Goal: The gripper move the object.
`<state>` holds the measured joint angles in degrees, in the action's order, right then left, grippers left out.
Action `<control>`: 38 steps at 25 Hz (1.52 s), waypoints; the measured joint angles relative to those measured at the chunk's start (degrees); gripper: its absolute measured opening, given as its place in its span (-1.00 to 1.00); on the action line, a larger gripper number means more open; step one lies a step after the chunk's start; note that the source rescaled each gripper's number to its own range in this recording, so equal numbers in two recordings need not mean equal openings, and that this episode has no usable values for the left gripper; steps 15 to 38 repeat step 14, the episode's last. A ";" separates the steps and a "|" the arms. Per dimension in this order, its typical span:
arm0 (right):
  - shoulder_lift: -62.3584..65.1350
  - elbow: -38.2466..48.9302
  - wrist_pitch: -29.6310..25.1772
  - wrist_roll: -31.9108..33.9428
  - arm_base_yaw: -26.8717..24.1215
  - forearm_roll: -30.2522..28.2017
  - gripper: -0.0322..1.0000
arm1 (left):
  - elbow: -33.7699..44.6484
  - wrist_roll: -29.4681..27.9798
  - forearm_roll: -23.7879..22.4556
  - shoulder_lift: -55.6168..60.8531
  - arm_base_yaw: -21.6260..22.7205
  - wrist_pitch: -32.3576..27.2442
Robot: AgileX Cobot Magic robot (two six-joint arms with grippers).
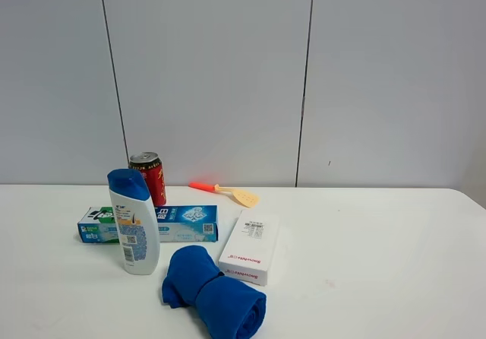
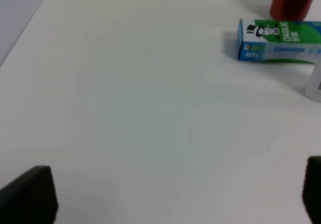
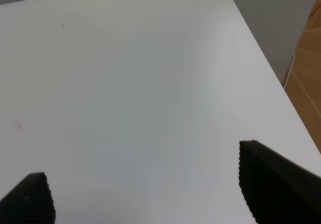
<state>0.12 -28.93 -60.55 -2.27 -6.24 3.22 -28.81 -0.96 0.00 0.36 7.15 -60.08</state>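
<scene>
The long blue-and-green toothpaste carton (image 1: pixel 163 224) lies flat on the white table (image 1: pixel 364 232), behind the shampoo bottle. Its green end also shows in the left wrist view (image 2: pixel 278 40). Neither arm shows in the exterior high view. My left gripper (image 2: pixel 180 196) is open and empty over bare table, well short of the carton, with black fingertips (image 2: pixel 30 194) at the frame's edges. My right gripper (image 3: pixel 145 184) is open and empty over the bare table near its right edge.
A white shampoo bottle with a blue cap (image 1: pixel 134 223) stands in front of the carton. A red can (image 1: pixel 149 176) stands behind it. A white flat box (image 1: pixel 250 246), a rolled blue cloth (image 1: pixel 215 293) and an orange-handled spatula (image 1: pixel 226 192) lie nearby.
</scene>
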 joint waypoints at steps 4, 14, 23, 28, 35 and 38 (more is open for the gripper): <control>0.00 0.00 0.00 0.00 0.00 0.11 -0.10 | 0.00 0.00 0.00 0.00 0.00 0.00; 0.00 0.00 0.00 0.00 0.00 0.11 -0.10 | 0.00 0.00 0.00 0.00 0.00 0.00; 0.00 0.00 0.00 0.00 0.00 0.11 -0.10 | 0.00 0.00 0.00 0.00 0.00 0.00; 0.00 0.00 0.00 0.00 0.00 0.11 -0.10 | 0.00 0.00 0.00 0.00 0.00 0.00; 0.00 0.00 0.00 0.00 0.00 0.11 -0.10 | 0.00 0.00 0.00 0.00 0.00 0.00; 0.00 0.00 0.00 0.00 0.00 0.11 -0.10 | 0.00 0.00 0.00 0.00 0.00 0.00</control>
